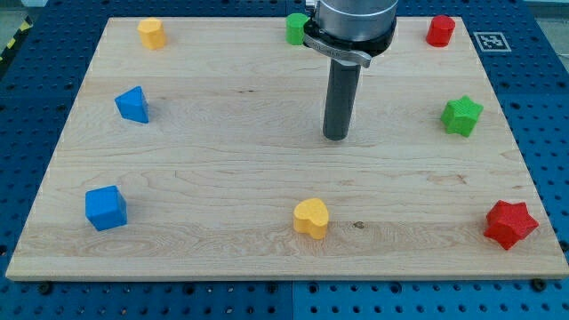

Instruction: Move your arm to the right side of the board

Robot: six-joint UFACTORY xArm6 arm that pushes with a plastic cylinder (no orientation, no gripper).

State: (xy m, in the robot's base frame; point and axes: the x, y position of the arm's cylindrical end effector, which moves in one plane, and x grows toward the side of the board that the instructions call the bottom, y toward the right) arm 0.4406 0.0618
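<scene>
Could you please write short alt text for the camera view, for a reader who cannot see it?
My tip rests near the middle of a wooden board, touching no block. Eight small blocks ring the edges, including a green star and red star at the view's right.

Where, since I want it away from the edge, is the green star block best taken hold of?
I have no claw, so I can only push it. My tip sits well to the view's left of the green star. To drive it inward I'd probably press its right side, in a notch between points, so it slips less.
</scene>
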